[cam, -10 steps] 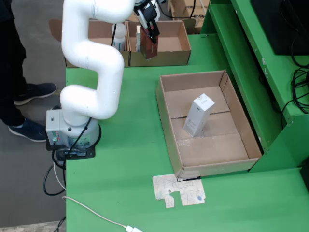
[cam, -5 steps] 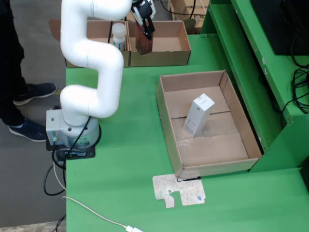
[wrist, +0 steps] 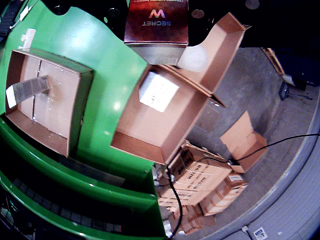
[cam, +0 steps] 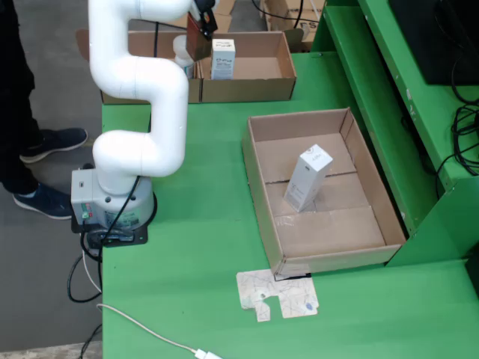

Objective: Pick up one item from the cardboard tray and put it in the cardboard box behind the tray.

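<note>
Held item: a dark red-brown rectangular carton [wrist: 156, 22] hangs at the fingers [cam: 202, 26] above the cardboard box at the back of the green tabletop [cam: 202, 224], placed for a drop into it, I judge.
Fingers: their tips are hidden in both views; I cannot tell whether they pinch the carton or hold it some other way.
Back box: the brown open-topped cardboard box [cam: 254, 75] already holds a white upright carton [cam: 222, 58] and a white bottle [wrist: 192, 58].
Tray: the shallow brown cardboard tray [cam: 374, 194] still holds one white carton [cam: 308, 177], leaning.
Writing: "SECRET" and a "W" read upside down on the dark carton in the wrist view.
Stray piece: a flat printed cardboard scrap [cam: 278, 295] lies on the tabletop just beside the tray's near corner.
</note>
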Robot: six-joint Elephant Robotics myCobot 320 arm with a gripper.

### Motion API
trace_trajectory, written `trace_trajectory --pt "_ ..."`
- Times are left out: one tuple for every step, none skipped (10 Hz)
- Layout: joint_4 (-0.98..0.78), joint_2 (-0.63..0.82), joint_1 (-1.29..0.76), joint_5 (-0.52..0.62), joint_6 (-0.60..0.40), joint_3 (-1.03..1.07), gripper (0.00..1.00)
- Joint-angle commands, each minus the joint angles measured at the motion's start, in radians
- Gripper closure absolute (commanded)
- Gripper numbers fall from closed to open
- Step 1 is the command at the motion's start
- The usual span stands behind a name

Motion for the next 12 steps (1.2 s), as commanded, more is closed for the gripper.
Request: trace_trajectory --pt "0.074 -0.004 0.049 -0.001 0.051 0.021 1.0" --pt "0.074 -0.004 0.049 -0.001 0.051 0.021 1.0" --pt "0.103 -0.017 0.065 0.002 0.078 0.021 1.0" --pt "0.103 -0.017 0.065 0.002 0.078 0.022 1.0" --pt "0.103 -0.01 0.079 0.003 0.094 0.021 1.0" --pt "0.103 -0.01 0.079 0.003 0.094 0.021 1.0" --pt "0.117 -0.019 0.1 0.012 0.132 0.021 1.0" --pt "0.113 -0.021 0.11 0.022 0.15 0.022 1.0" --pt "0.113 -0.021 0.11 0.022 0.15 0.021 1.0" --pt "0.121 -0.033 0.134 0.048 0.189 0.021 1.0" --pt "0.121 -0.033 0.134 0.048 0.189 0.021 1.0" --pt "0.118 -0.034 0.177 0.066 0.247 0.021 1.0"
